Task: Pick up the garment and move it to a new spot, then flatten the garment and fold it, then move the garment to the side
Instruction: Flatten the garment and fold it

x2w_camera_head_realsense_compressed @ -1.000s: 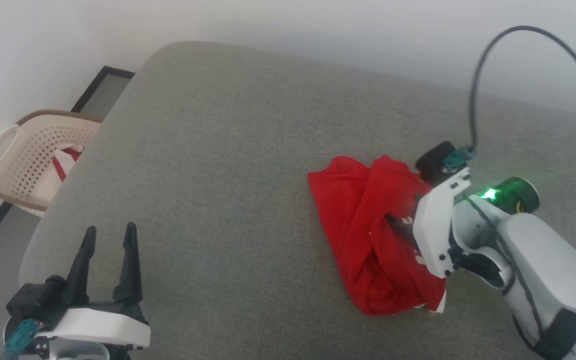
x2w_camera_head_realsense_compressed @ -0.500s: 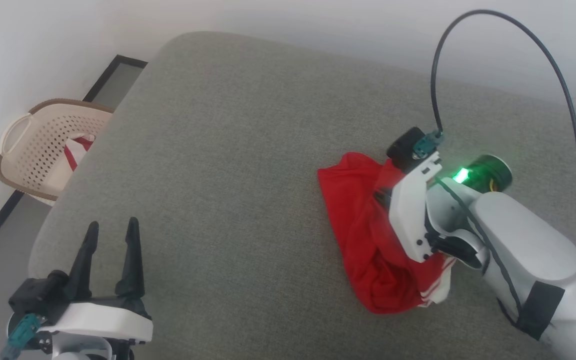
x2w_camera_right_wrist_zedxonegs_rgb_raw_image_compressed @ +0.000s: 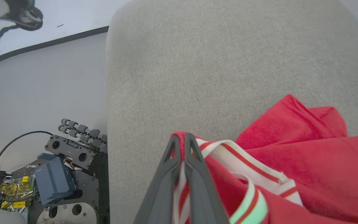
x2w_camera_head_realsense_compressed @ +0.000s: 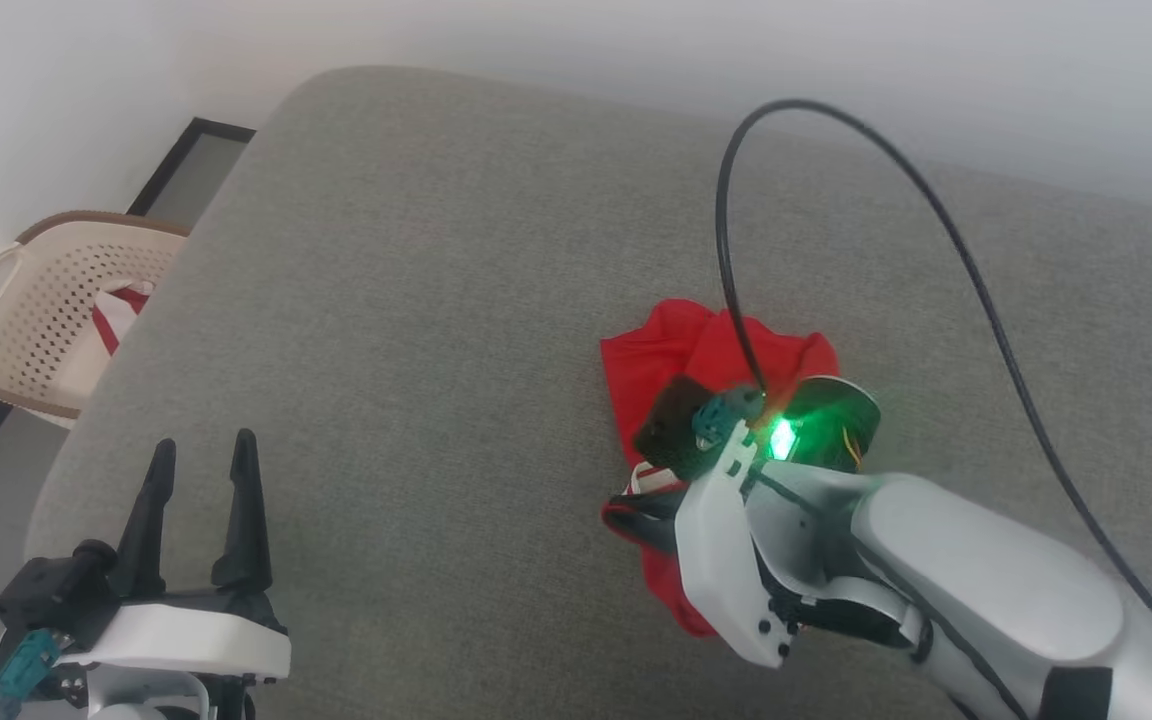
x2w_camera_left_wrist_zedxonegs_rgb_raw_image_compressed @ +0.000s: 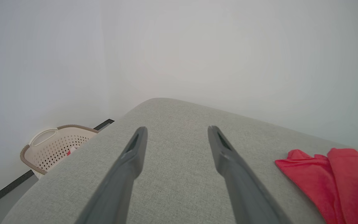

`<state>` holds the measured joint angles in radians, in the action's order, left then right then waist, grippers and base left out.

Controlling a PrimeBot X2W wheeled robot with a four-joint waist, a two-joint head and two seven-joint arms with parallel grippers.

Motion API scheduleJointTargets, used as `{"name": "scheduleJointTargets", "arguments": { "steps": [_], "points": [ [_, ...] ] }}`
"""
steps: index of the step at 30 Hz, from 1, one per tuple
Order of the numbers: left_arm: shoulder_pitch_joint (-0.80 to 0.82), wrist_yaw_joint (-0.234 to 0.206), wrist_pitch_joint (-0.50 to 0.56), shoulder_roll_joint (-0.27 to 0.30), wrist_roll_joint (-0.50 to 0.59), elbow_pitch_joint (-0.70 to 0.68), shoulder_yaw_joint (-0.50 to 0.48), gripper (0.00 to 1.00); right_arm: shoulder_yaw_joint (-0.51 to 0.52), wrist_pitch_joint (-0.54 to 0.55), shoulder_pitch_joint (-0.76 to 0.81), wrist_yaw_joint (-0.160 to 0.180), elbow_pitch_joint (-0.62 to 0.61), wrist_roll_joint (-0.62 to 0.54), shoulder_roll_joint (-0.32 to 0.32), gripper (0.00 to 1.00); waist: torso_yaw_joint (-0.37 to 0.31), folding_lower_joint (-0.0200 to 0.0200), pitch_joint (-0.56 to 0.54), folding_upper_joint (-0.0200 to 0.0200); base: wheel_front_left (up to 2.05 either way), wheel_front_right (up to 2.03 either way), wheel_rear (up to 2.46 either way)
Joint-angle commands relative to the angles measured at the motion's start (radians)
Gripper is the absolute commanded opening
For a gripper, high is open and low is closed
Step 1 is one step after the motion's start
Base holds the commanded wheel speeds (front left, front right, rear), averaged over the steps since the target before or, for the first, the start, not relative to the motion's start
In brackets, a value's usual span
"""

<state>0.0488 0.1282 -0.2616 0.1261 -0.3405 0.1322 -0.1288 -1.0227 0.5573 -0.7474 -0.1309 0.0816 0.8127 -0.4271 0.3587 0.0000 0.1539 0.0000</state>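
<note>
Garment (x2w_camera_head_realsense_compressed: pixel 681 345) first: where does it lie? asks one.

Bunched in a red heap on the grey cushion (x2w_camera_head_realsense_compressed: pixel 416 300), right of the middle in the head view, answers the other. Its near part is hidden under the white right arm, so I cannot tell how far it reaches toward the robot.

Is anything holding it?

Yes. In the right wrist view the right gripper (x2w_camera_right_wrist_zedxonegs_rgb_raw_image_compressed: pixel 180 137) has its two dark fingers pressed together on the striped trim (x2w_camera_right_wrist_zedxonegs_rgb_raw_image_compressed: pixel 228 154), a white band with thin red lines at the garment's edge. The band runs down between the fingers and loops away to the right over the red cloth.

Is that pinched edge off the cushion?

Yes. The folds behind it rest on the fabric.

And the other arm?

The left gripper (x2w_camera_head_realsense_compressed: pixel 204 442) stands at the lower left of the head view, fingers spread wide and free, well apart from the garment. Its own wrist view shows grey cushion between the fingers and the red heap off to the right.

What lies around that?

A black cable (x2w_camera_head_realsense_compressed: pixel 721 230) arcs up from the right wrist, where a green light (x2w_camera_head_realsense_compressed: pixel 784 437) glows. Past the cushion's left edge a beige perforated basket (x2w_camera_head_realsense_compressed: pixel 26 330) sits on the floor by the white wall, with a red-and-white cloth scrap (x2w_camera_head_realsense_compressed: pixel 116 312) inside.
</note>
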Motion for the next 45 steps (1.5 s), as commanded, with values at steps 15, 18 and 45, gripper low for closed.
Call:
{"name": "scheduleJointTargets", "arguments": {
  "steps": [15,18,45],
  "points": [
    [-0.01,0.003,-0.005,0.011,0.017,-0.013,-0.029,1.0,0.28,-0.004,0.152,0.001,-0.057,-0.061,-0.176,0.0,-0.067,0.0,-0.012,0.0,0.0,0.0,0.0],
    [-0.016,0.003,-0.005,0.011,0.018,-0.016,-0.032,1.0,0.402,0.001,0.229,0.0,-0.048,-0.086,-0.214,0.0,-0.084,0.0,-0.014,0.0,0.0,0.0,0.0],
    [-0.034,0.003,-0.005,0.05,0.023,-0.003,-0.028,1.0,0.798,-0.069,0.564,0.001,0.254,-0.221,-0.113,1.0,-0.172,0.0,-0.056,0.0,0.0,0.0,0.0]
  ]
}}
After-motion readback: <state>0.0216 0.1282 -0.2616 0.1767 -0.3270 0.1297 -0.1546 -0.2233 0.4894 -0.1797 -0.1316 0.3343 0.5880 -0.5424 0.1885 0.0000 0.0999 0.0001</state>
